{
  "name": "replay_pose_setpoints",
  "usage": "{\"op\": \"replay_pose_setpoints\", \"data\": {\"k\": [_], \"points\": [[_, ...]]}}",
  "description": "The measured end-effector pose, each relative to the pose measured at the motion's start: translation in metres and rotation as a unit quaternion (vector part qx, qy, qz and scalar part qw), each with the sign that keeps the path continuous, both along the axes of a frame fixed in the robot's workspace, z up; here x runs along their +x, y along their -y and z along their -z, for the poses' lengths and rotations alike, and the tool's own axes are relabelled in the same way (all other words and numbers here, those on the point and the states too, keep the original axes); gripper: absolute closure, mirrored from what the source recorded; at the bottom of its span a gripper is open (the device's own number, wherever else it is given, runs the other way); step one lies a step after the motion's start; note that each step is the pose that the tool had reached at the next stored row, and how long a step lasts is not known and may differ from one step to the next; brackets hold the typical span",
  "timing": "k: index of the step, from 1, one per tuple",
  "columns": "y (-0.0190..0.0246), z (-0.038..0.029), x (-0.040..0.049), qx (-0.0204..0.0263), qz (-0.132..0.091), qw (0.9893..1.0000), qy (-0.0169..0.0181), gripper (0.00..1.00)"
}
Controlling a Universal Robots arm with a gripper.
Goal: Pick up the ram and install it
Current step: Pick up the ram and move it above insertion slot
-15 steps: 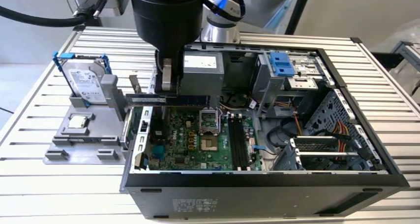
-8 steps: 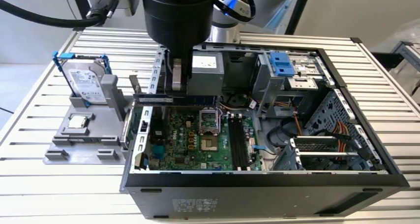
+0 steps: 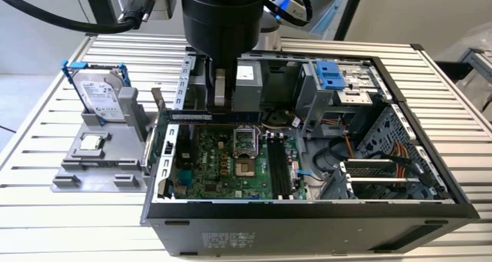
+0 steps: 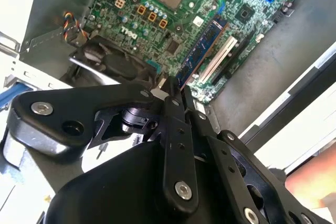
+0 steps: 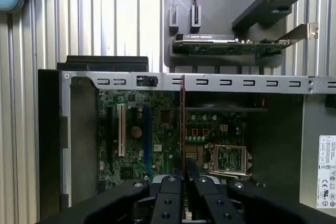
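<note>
The gripper (image 3: 221, 107), clamped on the ram (image 3: 190, 117), hung over the case's (image 3: 307, 211) motherboard (image 3: 223, 158); hard drive (image 3: 103, 98) and processor chip (image 3: 91, 141) sat at the exterior view's left on a slatted table (image 3: 61, 216).

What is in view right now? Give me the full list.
computer case: one, black and grey, open, lying on the table
motherboard: one, green, inside the case
ram: one, blue-green stick, held level above the motherboard
hard drive: one, silver in a blue frame, standing in the fixture
processor chip: one, silver, flat on the fixture
fixture: one, grey, beside the case at the exterior view's left
table: one, silver, slatted
arm: one, black, above the case
gripper: one, black, shut on the ram
</note>
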State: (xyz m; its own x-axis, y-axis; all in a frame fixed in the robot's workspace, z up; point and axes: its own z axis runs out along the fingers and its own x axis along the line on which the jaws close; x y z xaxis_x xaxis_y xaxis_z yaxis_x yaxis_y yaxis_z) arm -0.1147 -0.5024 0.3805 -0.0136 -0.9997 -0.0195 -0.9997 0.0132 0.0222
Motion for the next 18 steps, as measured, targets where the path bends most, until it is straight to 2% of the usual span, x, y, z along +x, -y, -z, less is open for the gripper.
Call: {"op": "replay_pose_setpoints", "data": {"k": [18], "points": [[0.0000, 0.0000, 0.0246, 0.0000, 0.000, 1.0000, 0.0000, 1.00]]}}
